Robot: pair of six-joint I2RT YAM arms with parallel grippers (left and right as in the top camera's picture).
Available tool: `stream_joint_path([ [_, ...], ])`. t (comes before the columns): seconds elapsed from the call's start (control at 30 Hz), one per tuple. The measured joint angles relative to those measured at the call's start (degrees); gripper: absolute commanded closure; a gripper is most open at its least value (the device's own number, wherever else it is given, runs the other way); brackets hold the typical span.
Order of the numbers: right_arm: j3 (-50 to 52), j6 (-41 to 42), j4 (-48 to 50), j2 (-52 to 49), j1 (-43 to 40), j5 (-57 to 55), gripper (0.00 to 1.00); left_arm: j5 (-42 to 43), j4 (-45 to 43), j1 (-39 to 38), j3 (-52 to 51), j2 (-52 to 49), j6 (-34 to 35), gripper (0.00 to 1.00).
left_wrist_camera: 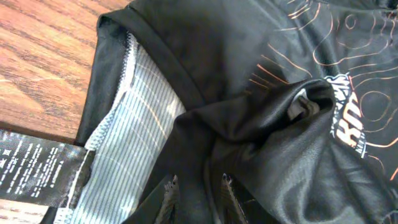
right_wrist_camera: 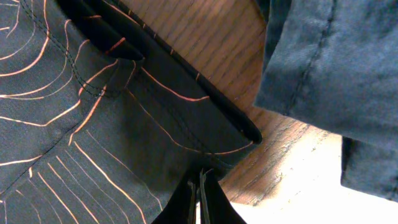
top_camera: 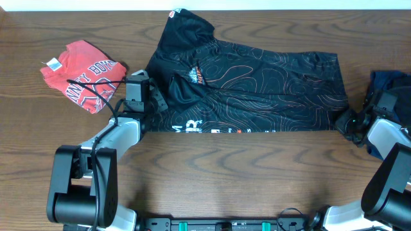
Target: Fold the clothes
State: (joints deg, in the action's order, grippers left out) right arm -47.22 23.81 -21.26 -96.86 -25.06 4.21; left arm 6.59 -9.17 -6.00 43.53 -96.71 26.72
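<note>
Judging the risk starts at the right gripper (right_wrist_camera: 199, 186), whose jaws are pressed together on the hem corner of the black T-shirt (top_camera: 257, 83). Such thin cloth could slide out of so small a bite if the arm pulls while the far side drags on the table (top_camera: 225, 173). The left gripper (left_wrist_camera: 198, 193) has its jaws narrowly parted, and a puckered fold of the same shirt lies loose between and ahead of its tips. A lift from here may snag that pucker and set a crease. Just outboard of the right gripper lies a navy T-shirt (right_wrist_camera: 329, 62), near enough to be swept along. The red T-shirt (top_camera: 83, 74) sits well clear on the left gripper's outer side.
</note>
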Motion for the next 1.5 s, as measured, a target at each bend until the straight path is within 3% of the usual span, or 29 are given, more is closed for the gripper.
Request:
stream_joint_path([
  [0.53, 0.0, -0.4, -0.1, 0.0, 0.0, 0.0, 0.95, -4.4, 2.7, 0.0, 0.0, -2.1, 0.0, 0.74],
  [0.67, 0.0, -0.4, -0.1, 0.0, 0.0, 0.0, 0.96, -4.5, 3.2, 0.0, 0.0, -2.5, 0.1, 0.93],
  [0.73, 0.0, -0.4, -0.1, 0.0, 0.0, 0.0, 0.96, -4.6, 3.5, 0.0, 0.0, -2.5, -0.3, 0.94],
  [1.1, 0.0, -0.4, -0.1, 0.0, 0.0, -0.1, 0.96, -4.7, 2.6, 0.5, 0.0, -2.5, -0.6, 0.94],
  [1.5, 0.0, -0.4, -0.1, 0.0, 0.0, -0.1, 0.96, -4.5, 0.3, 6.4, 0.0, -1.9, -0.6, 0.93],
])
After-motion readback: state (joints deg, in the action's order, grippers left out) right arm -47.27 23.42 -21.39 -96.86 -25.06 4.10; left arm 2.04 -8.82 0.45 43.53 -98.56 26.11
